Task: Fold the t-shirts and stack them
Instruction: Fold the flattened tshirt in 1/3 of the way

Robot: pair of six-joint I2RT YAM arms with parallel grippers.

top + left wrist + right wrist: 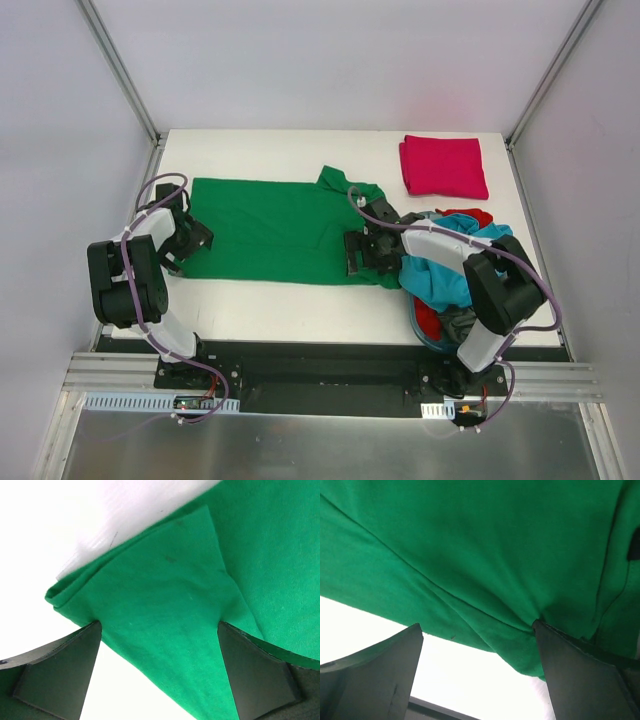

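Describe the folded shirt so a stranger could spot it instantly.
On the white table, go to the far right corner. The crimson-pink t-shirt lies there, a neat rectangle. The green t-shirt is spread flat, the other shirts heaped in a tub; only this one is folded.

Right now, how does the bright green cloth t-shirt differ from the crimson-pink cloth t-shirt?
The bright green cloth t-shirt lies spread out; the crimson-pink cloth t-shirt sits folded into a compact rectangle at the far right. The left hand and right hand, both open, are at the green one's ends; neither is near the pink one. Both are plain, solid-coloured.
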